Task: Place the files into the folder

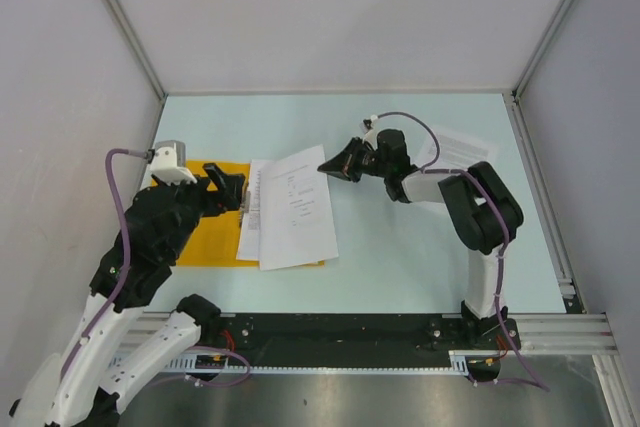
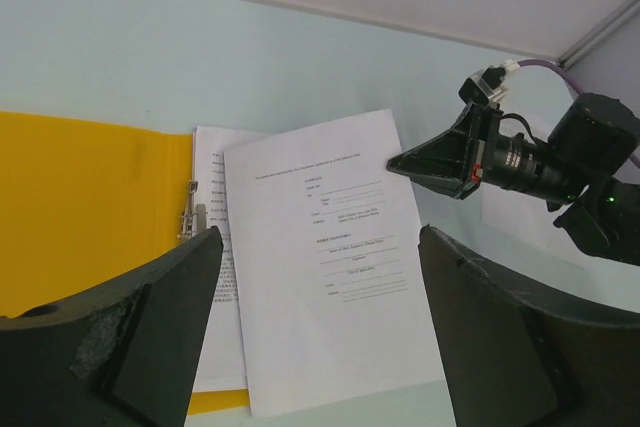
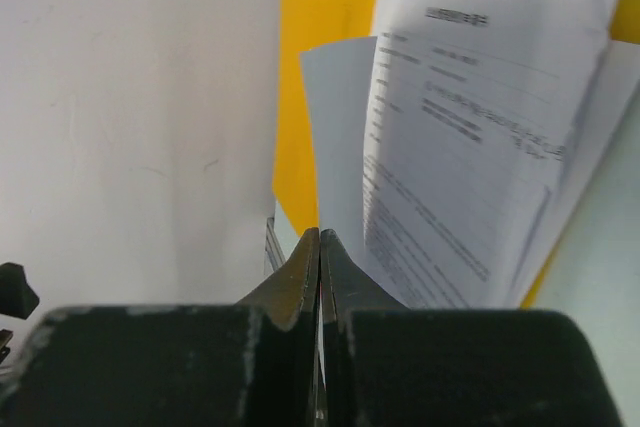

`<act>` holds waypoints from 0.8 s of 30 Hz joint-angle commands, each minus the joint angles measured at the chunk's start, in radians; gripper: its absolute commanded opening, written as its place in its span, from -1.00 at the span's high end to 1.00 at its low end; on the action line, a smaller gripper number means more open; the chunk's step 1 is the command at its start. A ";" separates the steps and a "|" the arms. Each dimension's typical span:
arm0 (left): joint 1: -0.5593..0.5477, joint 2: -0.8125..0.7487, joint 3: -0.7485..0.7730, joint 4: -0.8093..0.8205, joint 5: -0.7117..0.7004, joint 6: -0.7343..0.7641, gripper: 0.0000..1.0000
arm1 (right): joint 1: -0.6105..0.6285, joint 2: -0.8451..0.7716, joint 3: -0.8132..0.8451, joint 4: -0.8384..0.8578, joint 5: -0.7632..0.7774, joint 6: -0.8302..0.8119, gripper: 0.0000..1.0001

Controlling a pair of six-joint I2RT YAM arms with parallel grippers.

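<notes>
The orange-yellow folder (image 1: 200,237) lies open at the left of the table, a metal clip (image 2: 190,212) at its spine. Two white printed files (image 1: 298,209) lie overlapping on its right half, the top sheet (image 2: 335,257) skewed over the lower one (image 2: 215,247). Another sheet (image 1: 458,144) lies at the back right, partly under the right arm. My left gripper (image 1: 241,193) hovers open over the folder's spine, nothing between its fingers (image 2: 130,337). My right gripper (image 1: 330,165) is shut and holds up the top sheet by its far right corner. In the right wrist view it (image 3: 319,235) points at the files (image 3: 470,147) and folder (image 3: 312,97).
Grey walls enclose the table on the left, back and right. An aluminium rail (image 1: 545,207) runs along the right edge. The arm bases stand on the black bar (image 1: 340,332) at the near edge.
</notes>
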 commanded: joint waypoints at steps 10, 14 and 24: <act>0.006 0.025 -0.067 0.085 0.065 0.010 -0.72 | -0.011 0.128 0.019 0.107 0.100 -0.015 1.00; 0.008 0.020 -0.090 0.097 0.077 -0.002 -0.72 | 0.001 0.131 0.019 0.104 0.147 0.017 1.00; 0.009 0.002 -0.076 0.083 0.075 0.021 -0.72 | 0.033 0.154 0.027 0.109 0.188 0.051 1.00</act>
